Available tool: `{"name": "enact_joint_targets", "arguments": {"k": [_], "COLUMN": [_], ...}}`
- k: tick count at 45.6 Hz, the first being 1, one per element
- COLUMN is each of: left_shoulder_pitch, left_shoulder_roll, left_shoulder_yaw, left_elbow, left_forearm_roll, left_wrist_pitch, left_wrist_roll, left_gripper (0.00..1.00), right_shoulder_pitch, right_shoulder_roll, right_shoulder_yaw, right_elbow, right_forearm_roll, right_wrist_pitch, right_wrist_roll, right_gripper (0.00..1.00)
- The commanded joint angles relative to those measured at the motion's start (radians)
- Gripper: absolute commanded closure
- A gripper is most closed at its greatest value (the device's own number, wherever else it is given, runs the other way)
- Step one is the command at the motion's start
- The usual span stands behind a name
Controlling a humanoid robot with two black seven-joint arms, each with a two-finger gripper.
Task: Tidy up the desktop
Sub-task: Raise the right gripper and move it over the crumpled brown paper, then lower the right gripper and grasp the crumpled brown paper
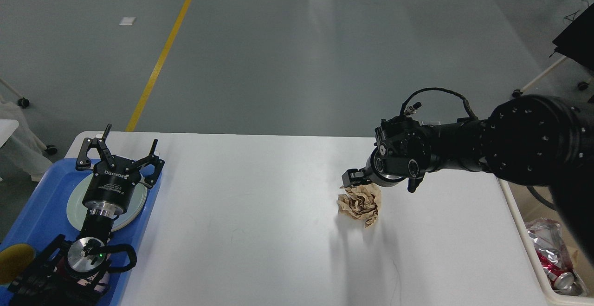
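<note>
Over the desktop (260, 231), right gripper (355, 178) comes down toward paper wad (359, 204), jaws unclear; left gripper (121, 153) jaws spread.

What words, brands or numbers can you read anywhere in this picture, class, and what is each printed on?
"ROBOTIQ": white letters, upside down in this view, on the black body of the left claw.
Red crushed can in the cream bin: print too small to read.
Smaller white print beside "ROBOTIQ" on the left claw: too small to read.

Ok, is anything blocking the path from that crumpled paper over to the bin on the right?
Nothing visible does. The crumpled brown paper lies alone on the desktop, and the white surface between it and the bin at the right edge is bare. The right gripper is still above the paper, not across that path.
</note>
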Motion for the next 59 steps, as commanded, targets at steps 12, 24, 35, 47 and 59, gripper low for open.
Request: {"name": "enact_joint_targets", "arguments": {"k": [12,24,35,47,59], "left_shoulder_pitch": [0.0,0.0,0.0,0.0,0.0], "left_shoulder_roll": [-0.001,-0.001,0.001,0.001,-0.001], "left_shoulder_yaw": [0.0,0.0,0.0,0.0,0.0], "left_elbow": [0.001,0.0,0.0,0.001,0.001], "left_forearm_roll": [0.0,0.0,0.0,0.0,0.0], "left_wrist_pitch": [-0.001,0.0,-0.001,0.0,-0.001], "left_wrist_roll": [0.0,0.0,0.0,0.0,0.0], "left_gripper": [0.03,0.03,0.03,0.03,0.03], "right_shoulder_pitch": [-0.115,-0.202,-0.21,-0.231,-0.225], "right_shoulder_roll": [0.013,0.047,0.052,0.055,0.049], "right_shoulder_yaw": [0.09,0.084,0.08,0.08,0.081], "right_elbow": [-0.102,-0.133,-0.133,-0.119,-0.092], "right_forearm_roll": [0.013,-0.001,-0.004,-0.001,0.002], "right_wrist_pitch": [-0.021,-0.114,-0.148,-0.153,-0.145], "right_wrist_roll": [0.0,0.0,-0.002,-0.011,-0.014], "right_gripper": [0.01,0.01,0.04,0.61,1.0]}}
